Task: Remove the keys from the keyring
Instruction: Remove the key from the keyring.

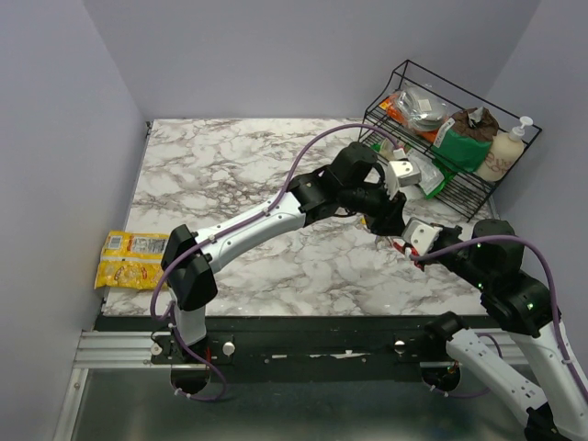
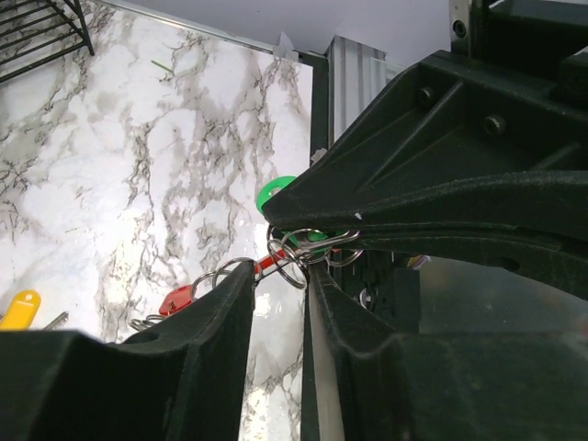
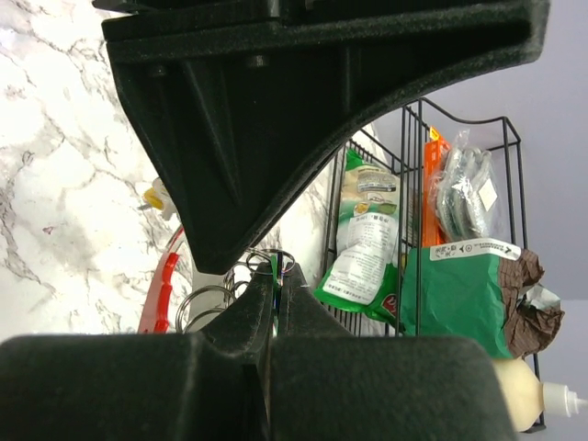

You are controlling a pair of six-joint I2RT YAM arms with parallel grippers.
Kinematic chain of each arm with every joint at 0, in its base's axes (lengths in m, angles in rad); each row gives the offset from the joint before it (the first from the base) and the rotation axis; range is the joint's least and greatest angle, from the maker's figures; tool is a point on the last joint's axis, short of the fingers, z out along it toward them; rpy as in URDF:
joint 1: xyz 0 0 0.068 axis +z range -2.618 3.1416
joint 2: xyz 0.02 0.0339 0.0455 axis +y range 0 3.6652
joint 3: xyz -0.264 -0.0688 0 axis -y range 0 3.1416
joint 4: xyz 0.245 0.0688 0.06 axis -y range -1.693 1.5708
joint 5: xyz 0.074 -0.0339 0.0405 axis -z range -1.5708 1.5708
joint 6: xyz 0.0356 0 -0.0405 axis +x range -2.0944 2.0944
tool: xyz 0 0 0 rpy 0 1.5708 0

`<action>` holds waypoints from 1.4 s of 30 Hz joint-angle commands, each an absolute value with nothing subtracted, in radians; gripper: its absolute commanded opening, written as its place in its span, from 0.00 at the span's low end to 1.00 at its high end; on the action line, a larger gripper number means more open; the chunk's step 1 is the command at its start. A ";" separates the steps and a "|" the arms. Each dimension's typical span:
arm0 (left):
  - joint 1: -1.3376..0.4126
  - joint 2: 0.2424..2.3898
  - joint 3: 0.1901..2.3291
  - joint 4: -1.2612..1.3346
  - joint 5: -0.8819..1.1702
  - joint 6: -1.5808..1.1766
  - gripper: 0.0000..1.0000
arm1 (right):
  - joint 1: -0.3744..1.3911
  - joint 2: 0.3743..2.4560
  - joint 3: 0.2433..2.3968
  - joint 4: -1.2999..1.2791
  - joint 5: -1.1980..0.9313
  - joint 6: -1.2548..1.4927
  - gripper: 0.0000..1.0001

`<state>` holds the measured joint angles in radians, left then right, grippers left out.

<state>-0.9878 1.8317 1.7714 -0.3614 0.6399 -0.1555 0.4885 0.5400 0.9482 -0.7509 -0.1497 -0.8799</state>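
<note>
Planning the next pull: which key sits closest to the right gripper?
The green key, pinched in the right gripper; the red key and yellow key lie farther off.

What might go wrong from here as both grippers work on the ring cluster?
The left gripper has jaws apart around tangled split rings; closing could pinch several at once. The right gripper, shut on the green key, might lose it if pulled. The two grippers crowd together, so they could collide.

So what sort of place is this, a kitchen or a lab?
Probably a robot test cell mocked up as a kitchen counter: a marble-look table boxed in by plain walls, an aluminium rail at its near edge holding two arms, and a wire rack with snack packets and a pump bottle.
</note>
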 commanded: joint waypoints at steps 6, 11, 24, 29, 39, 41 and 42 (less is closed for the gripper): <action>-0.994 1.856 1.824 -0.391 0.623 -0.123 0.18 | 0.483 0.538 0.948 -0.744 -0.183 -0.870 0.01; -1.002 1.864 1.821 -0.400 0.623 -0.107 0.00 | 0.485 0.534 0.956 -0.746 -0.183 -0.868 0.01; -0.948 1.781 1.750 -0.367 0.751 -0.060 0.00 | 0.477 0.483 0.910 -0.772 -0.172 -0.842 0.01; -0.931 1.730 1.704 -0.339 0.837 -0.055 0.00 | 0.462 0.459 0.876 -0.778 -0.179 -0.831 0.01; -0.930 1.721 1.692 -0.314 0.933 -0.080 0.00 | 0.462 0.474 0.838 -0.804 -0.264 -0.830 0.01; -0.930 1.726 1.690 -0.304 0.933 -0.090 0.00 | 0.462 0.491 0.835 -0.816 -0.291 -0.828 0.01; -0.930 1.727 1.690 -0.302 0.933 -0.095 0.00 | 0.462 0.497 0.834 -0.821 -0.299 -0.828 0.01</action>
